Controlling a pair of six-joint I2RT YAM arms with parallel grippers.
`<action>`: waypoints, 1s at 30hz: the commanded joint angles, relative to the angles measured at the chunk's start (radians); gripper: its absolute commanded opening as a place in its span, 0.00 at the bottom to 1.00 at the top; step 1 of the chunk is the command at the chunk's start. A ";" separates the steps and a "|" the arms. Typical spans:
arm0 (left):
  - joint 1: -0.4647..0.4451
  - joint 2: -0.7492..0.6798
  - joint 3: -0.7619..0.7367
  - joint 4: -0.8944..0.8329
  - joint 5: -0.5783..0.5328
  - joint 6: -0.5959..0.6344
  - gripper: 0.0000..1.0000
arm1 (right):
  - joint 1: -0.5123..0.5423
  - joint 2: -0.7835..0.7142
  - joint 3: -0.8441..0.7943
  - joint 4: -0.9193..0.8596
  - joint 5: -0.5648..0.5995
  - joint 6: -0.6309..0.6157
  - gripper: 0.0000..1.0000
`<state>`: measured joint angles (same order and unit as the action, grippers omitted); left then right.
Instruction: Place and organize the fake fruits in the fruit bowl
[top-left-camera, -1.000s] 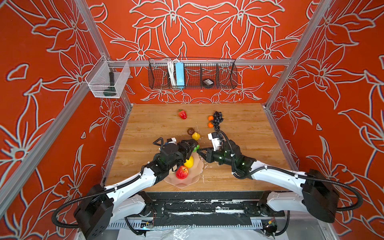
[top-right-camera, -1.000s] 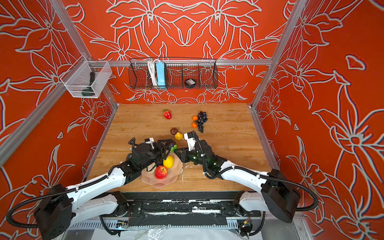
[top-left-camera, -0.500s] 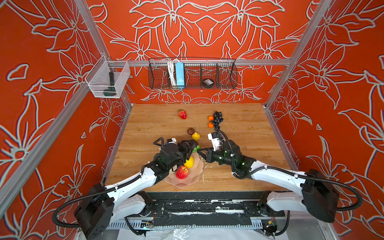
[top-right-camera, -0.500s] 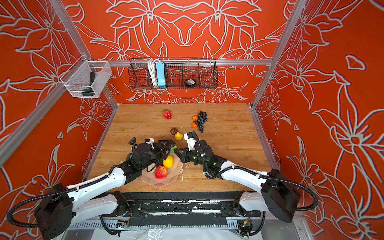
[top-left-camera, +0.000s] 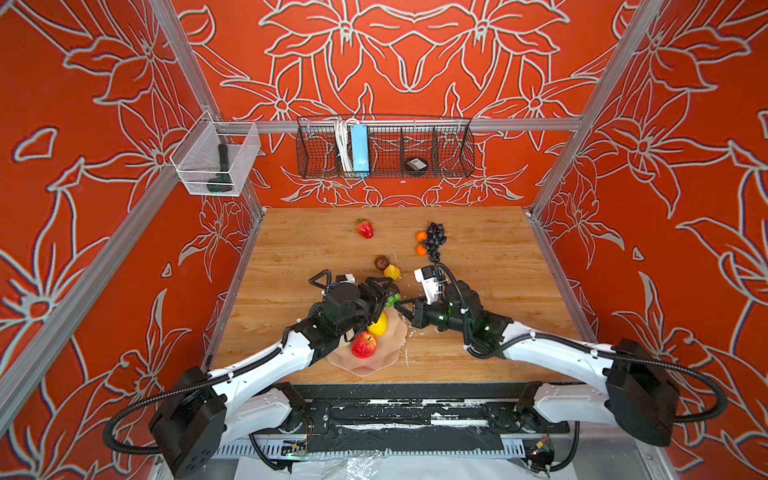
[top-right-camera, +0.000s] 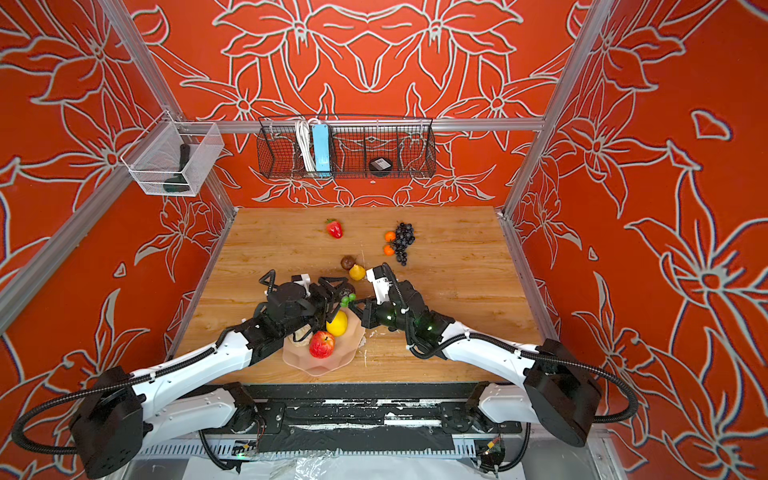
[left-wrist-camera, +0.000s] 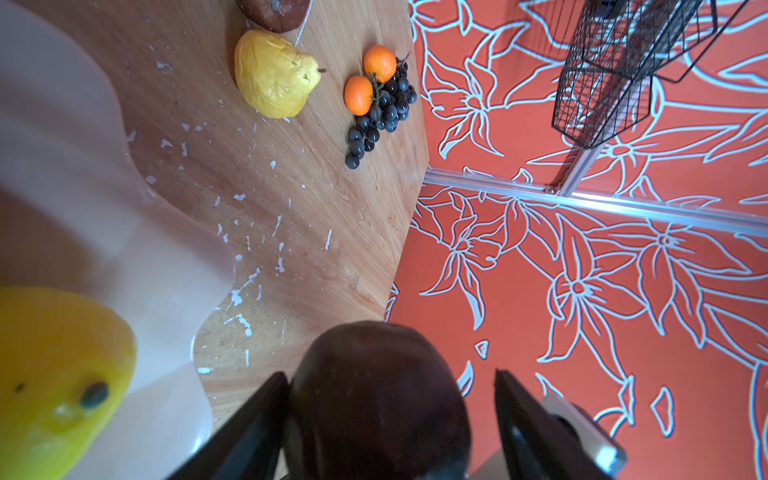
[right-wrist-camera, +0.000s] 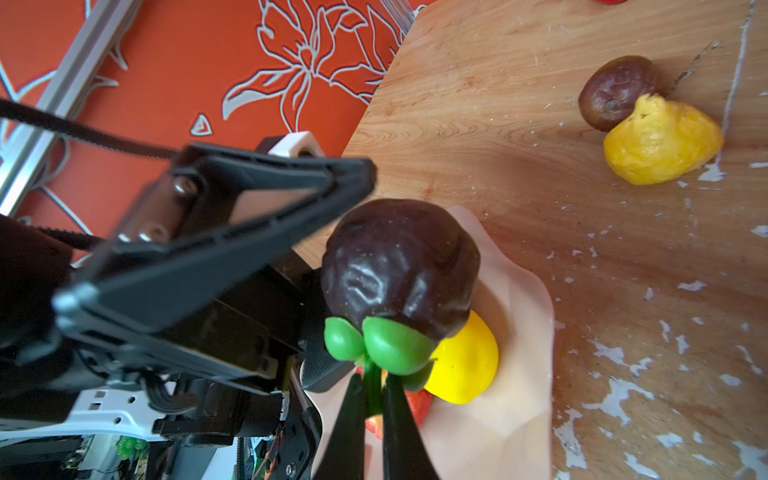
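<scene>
Your left gripper (left-wrist-camera: 388, 376) has just sprung open. The mangosteen (right-wrist-camera: 399, 266) sits between its fingers, but one finger stands clear of the skin and the other at most brushes it. In the same second your right gripper (right-wrist-camera: 372, 380) has pinched nearly shut on the green stem below the calyx, so the fruit now hangs from that thin hold alone. I judge the handover done, or all but done.

The mangosteen is in the air at the far edge of the bowl (right-wrist-camera: 511, 332), just above the lemon (right-wrist-camera: 461, 365). The apple (top-left-camera: 364, 345) lies beside the lemon in the bowl.

You can now draw the left arm back, and the right arm has to lower the fruit onto a bare part of the bowl. A stem grip lets a round fruit swing, so go slowly.

Much is left on the table (top-left-camera: 478, 291): the strawberry (top-left-camera: 365, 228), the grapes (top-left-camera: 434, 241) with two oranges (top-left-camera: 421, 236) against them, and a yellow fruit (top-left-camera: 391, 272) touching a brown fruit (top-left-camera: 381, 262).
</scene>
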<state>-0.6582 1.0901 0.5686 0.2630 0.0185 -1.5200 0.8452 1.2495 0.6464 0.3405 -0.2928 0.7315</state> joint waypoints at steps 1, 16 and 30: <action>-0.001 -0.062 0.025 -0.103 -0.046 0.090 0.86 | 0.005 -0.038 0.045 -0.086 0.018 -0.048 0.07; 0.034 -0.545 0.055 -0.614 -0.477 0.596 0.98 | 0.029 -0.099 0.100 -0.491 -0.108 -0.213 0.06; 0.042 -0.598 0.018 -0.668 -0.535 0.756 0.98 | 0.133 0.034 0.167 -0.549 -0.131 -0.250 0.06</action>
<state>-0.6262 0.5003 0.6022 -0.3775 -0.4789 -0.8257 0.9623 1.2697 0.7795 -0.1749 -0.4129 0.5148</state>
